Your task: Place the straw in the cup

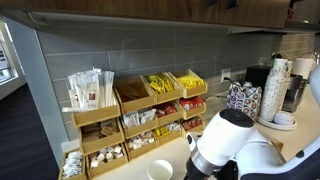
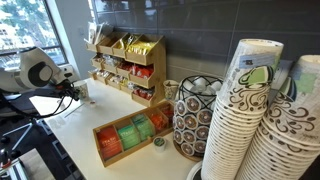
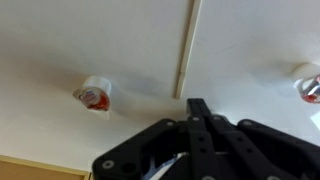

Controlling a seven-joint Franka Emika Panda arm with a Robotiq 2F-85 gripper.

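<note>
Exterior view, close on the arm: the cup [image 1: 160,171] stands upright on the worktop [image 1: 135,162], just beside the white arm [image 1: 228,140], which hides the fingers. The cup is small, plain white and round-rimmed. I judge it light and easy to tip.

Exterior view, along the worktop: the gripper [image 2: 73,92] hangs low. It is too small here to read.

Wrist view: the fingers [image 3: 197,118] are drawn together with no gap showing. The straw [image 3: 187,50] is a long, pale, slender strip (paper-wrapped, I judge) running away from the tips, with its near end just beside them. Whether it is pinched or only lying there, I cannot tell. A small creamer pot [image 3: 94,96] sits left of the tips. No cup lies ahead of them.

Step in hand: grip the straw near one end and bring the tips over the rim. Tilt the straw steeply, lower its free end inside, and release once it leans on the wall.
</note>
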